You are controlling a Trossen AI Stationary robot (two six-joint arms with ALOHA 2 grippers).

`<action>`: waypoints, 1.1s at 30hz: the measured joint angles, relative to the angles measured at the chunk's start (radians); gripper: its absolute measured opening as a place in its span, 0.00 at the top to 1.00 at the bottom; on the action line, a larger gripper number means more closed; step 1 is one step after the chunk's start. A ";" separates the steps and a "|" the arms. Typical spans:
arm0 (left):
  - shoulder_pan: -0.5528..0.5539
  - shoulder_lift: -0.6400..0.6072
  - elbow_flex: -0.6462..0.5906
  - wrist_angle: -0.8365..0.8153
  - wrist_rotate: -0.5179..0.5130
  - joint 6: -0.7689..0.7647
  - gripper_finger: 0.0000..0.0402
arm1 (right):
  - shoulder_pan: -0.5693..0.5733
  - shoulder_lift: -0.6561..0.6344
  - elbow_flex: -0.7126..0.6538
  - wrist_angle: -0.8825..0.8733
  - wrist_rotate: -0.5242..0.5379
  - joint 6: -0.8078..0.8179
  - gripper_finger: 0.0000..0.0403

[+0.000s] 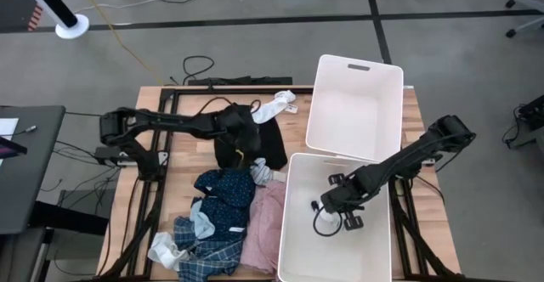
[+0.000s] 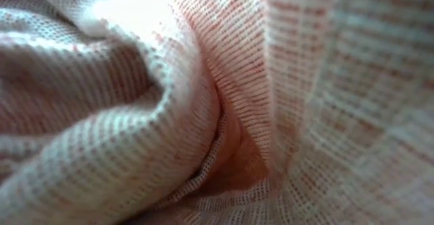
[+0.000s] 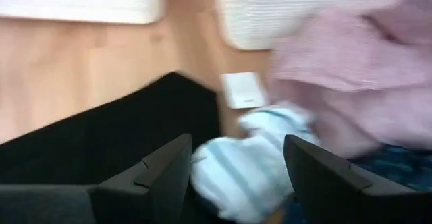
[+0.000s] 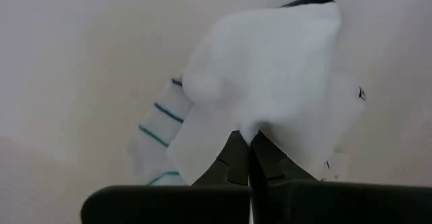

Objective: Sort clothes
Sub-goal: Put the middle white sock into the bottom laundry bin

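R gripper (image 4: 248,140) clamped shut on white striped sock (image 4: 270,82) low inside near white bin (image 1: 293,231), so open fully & lift straight up to shed it clean; L gripper (image 3: 233,166), jaws apart, over black shirt (image 1: 270,144) by pale sock (image 3: 250,163).

Robotics lab: wooden bench (image 1: 149,138) on metal frame, cables (image 1: 127,27) across grey floor.

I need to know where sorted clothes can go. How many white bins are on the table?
2. One empty bin at the table's far right; the other bin just nearer, where the right gripper holds a white sock. None seem hidden.
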 joint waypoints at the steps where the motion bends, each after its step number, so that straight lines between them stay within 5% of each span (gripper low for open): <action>1: -0.008 0.008 0.000 0.004 0.006 0.015 0.43 | -0.002 0.000 -0.005 0.001 0.000 0.006 0.99; 20: -0.095 0.171 0.062 0.014 -0.045 0.062 0.44 | -0.035 0.001 -0.011 0.017 -0.001 0.095 0.84; 24: -0.108 0.183 0.077 -0.013 -0.068 0.083 0.56 | -0.034 0.001 -0.011 0.019 -0.001 0.100 0.80; 30: -0.113 0.182 0.121 -0.137 -0.068 0.130 0.94 | -0.034 -0.009 -0.010 0.019 -0.002 0.105 0.73; 33: -0.115 0.182 0.137 -0.164 -0.068 0.133 0.98 | -0.035 -0.029 0.003 0.016 -0.002 0.104 0.68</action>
